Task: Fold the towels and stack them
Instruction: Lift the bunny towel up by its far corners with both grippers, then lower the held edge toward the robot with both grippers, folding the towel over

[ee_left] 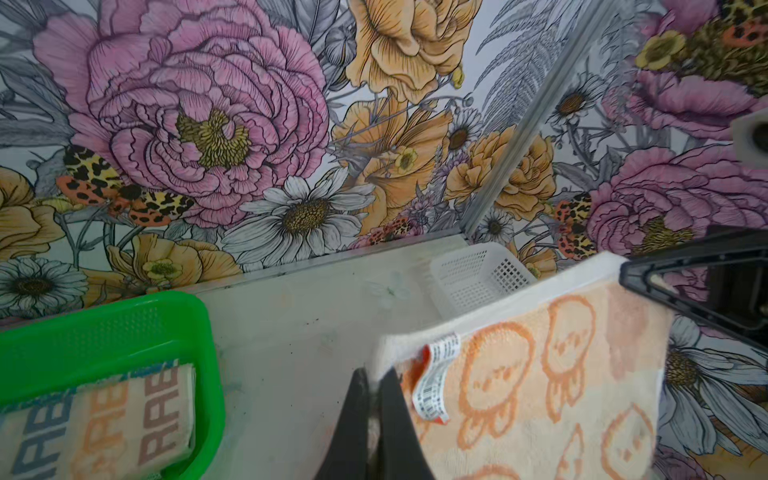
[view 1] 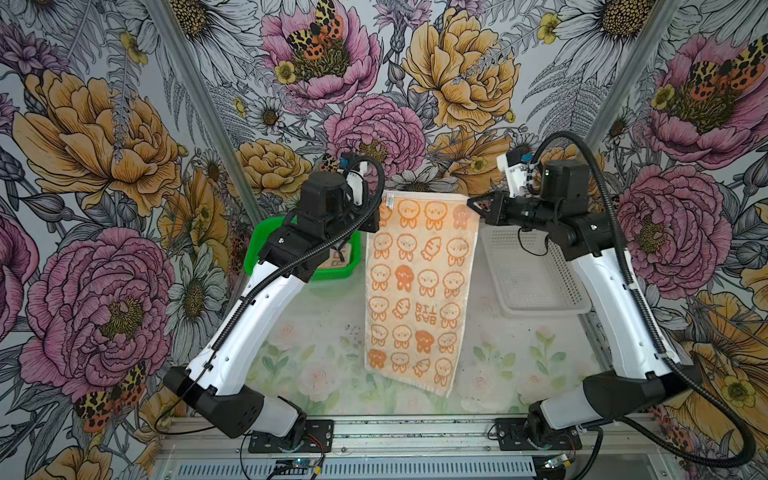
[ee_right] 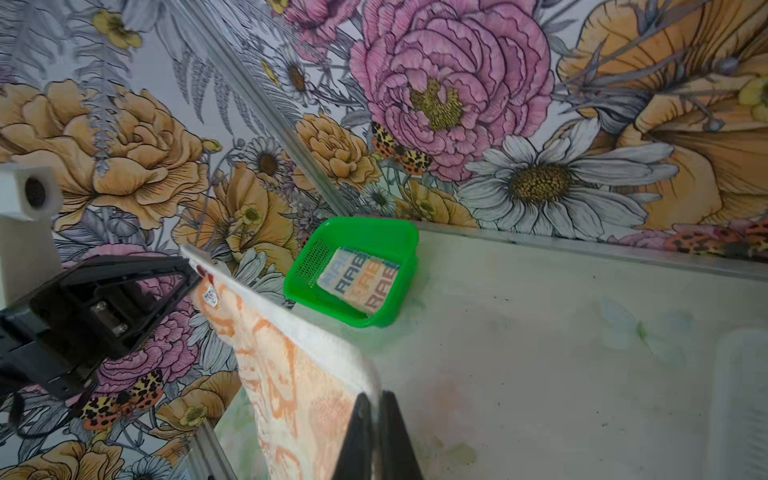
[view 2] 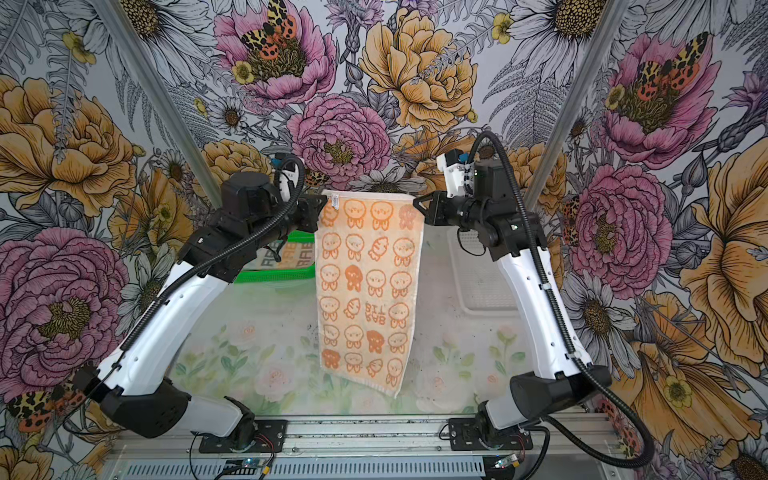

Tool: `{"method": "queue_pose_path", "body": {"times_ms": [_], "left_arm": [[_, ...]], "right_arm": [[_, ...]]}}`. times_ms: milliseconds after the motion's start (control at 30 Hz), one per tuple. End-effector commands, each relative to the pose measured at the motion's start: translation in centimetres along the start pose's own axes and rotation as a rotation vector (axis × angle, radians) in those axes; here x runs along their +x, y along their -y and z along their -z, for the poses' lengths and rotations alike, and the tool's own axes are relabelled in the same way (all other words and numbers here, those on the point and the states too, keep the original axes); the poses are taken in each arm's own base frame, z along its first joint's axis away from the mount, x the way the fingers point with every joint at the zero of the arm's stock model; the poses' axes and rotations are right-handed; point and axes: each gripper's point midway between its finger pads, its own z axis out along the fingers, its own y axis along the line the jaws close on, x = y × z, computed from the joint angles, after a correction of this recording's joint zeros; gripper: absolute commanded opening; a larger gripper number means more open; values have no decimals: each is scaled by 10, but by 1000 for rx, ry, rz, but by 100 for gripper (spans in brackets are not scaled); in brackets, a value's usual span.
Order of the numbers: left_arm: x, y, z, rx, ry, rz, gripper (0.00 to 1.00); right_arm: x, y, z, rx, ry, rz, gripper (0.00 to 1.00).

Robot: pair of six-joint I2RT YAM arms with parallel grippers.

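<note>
The orange towel (view 1: 419, 286) (view 2: 368, 286) with bunny prints hangs unfolded in mid-air, its lower edge near the table, in both top views. My left gripper (view 1: 377, 217) (view 2: 322, 209) (ee_left: 375, 376) is shut on its top left corner, beside the label. At the top right corner my right gripper (view 1: 472, 203) (view 2: 417, 204) (ee_right: 376, 399) is shut on the white hem. The towel's top edge (ee_left: 519, 307) (ee_right: 316, 332) is stretched between them. A folded cream towel (ee_left: 104, 419) (ee_right: 359, 282) with "RAB" lettering lies in the green basket.
The green mesh basket (view 1: 257, 249) (view 2: 270, 276) (ee_right: 353, 232) stands at the back left, partly under my left arm. A white mesh basket (view 1: 536, 270) (view 2: 482, 270) (ee_left: 473, 278) sits at the back right under my right arm. Flowered walls enclose the table.
</note>
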Motion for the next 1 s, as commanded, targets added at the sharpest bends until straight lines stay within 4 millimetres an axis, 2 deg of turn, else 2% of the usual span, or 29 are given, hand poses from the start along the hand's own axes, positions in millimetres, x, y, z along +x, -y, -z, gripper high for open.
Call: {"method": "queue_pose_path", "body": {"times_ms": [0,100,200,233,333,400,533,633,800,967], "left_arm": [[16,-53,-36,-145,-37,42,0],[49,-77,-84,-158,-141,59,0],[72,-94,-121,-154,-211,78,0],[88,-101,-139,-157,-252,82,0],[113,-111,-166,-157,-311,61,0],[131,-115,-177,-156,-352,56,0],[163,-125,-183,-176,-420,52,0],[175,-126,-179,-185,-447,50,0],[199,-123,-163,-205,-496,64,0],[238,-117,-140,-236,-546,95,0]], "right_arm": [[13,80,-26,213,-62,-87,0],[20,116,-62,240,-118,-107,0],[31,146,-90,265,-170,-131,0],[39,156,-100,265,-195,-145,0],[65,177,-121,274,-265,-189,0],[82,185,-130,271,-296,-210,0],[109,195,-137,273,-337,-237,0],[132,199,-138,279,-377,-259,0],[163,195,-131,284,-397,-280,0],[202,188,-121,273,-426,-311,0]]}}
